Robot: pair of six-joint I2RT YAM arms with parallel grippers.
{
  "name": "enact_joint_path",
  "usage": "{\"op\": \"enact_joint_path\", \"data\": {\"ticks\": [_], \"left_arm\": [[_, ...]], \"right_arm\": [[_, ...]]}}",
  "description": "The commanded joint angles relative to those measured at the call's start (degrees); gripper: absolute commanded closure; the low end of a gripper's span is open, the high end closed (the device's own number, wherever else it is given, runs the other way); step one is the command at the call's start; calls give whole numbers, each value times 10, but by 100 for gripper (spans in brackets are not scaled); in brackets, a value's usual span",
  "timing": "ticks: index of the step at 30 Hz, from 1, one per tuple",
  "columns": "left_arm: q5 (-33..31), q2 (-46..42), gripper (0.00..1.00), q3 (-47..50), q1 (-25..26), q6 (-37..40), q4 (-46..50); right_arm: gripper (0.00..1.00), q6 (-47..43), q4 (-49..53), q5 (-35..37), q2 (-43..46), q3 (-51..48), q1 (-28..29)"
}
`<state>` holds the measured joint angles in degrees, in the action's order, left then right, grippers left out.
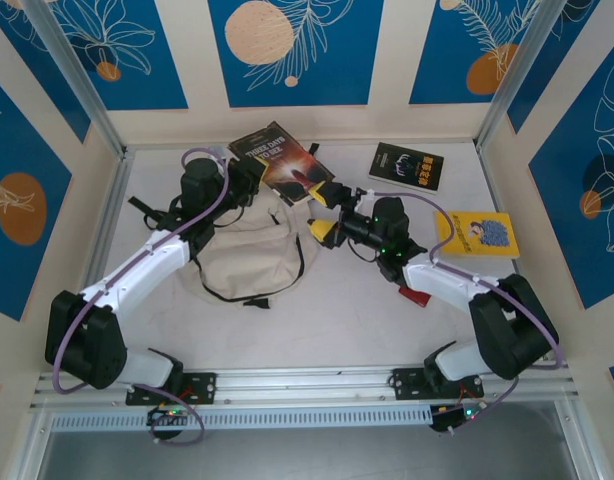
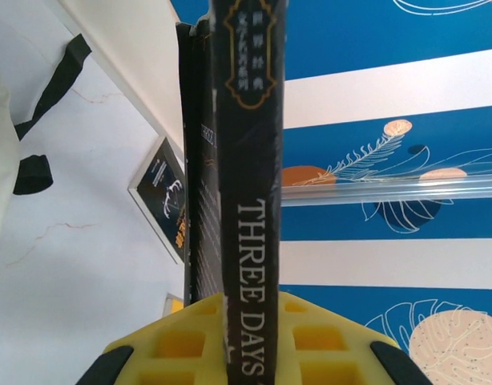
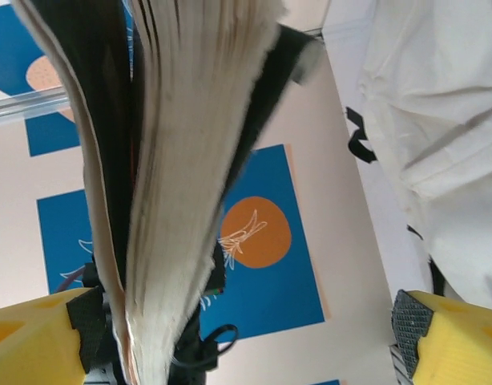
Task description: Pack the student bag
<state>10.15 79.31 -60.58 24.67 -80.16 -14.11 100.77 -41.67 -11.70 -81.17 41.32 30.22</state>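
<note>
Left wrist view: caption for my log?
Left end effector shut on the dark Three Days book, spine facing the camera.

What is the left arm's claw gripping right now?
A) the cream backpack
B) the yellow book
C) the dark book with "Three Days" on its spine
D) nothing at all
C: in the left wrist view the left gripper is shut on the dark book, whose spine, lettered THREE DAYS, runs up from between the yellow fingers.
</note>
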Motion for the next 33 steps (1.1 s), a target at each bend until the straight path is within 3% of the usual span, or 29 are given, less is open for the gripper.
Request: {"op": "enact_joint_path", "data": {"ticks": [1,8,17,23,33], "left_arm": [[-3,-1,96,-3,6,-24,-63],[-3,1,96,0,7,-29,-66],[4,10,96,0,7,-30,-70],[5,11,96,5,6,-31,-70],[5,9,96,10,5,-17,-48]], "right_arm": [[6,29,-79,27,-25,32,7],[11,56,-128,26,-74,44,10],[31,79,-208,39,-96,30,10],[51,89,-223,42,-96,21,2],[70,107,-223,40,-89,-4,-8]]}}
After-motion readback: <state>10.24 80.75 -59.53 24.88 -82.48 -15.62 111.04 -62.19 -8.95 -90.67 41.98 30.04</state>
